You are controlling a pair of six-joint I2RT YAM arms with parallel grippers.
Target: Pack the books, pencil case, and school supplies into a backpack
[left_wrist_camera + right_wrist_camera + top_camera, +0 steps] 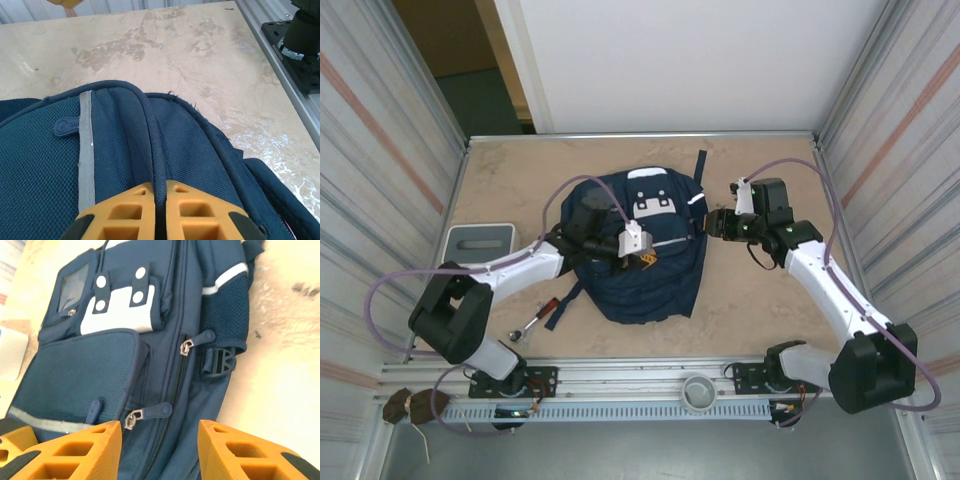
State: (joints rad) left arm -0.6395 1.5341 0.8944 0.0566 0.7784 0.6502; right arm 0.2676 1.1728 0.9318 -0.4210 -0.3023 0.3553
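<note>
Left gripper [159, 212] pinches a seam [152, 140] of the backpack [40, 170]: hold it taut; right gripper [160, 442], jaws apart, probably targets a zipper pull [152, 412].

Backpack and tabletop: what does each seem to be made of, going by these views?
The backpack looks like matte navy woven synthetic fabric: a fine mesh-like weave shows up close, and its grey strip has a slight sheen. The tabletop looks like smooth beige stone or a stone-print laminate, mottled and veined; which one is unclear.
</note>
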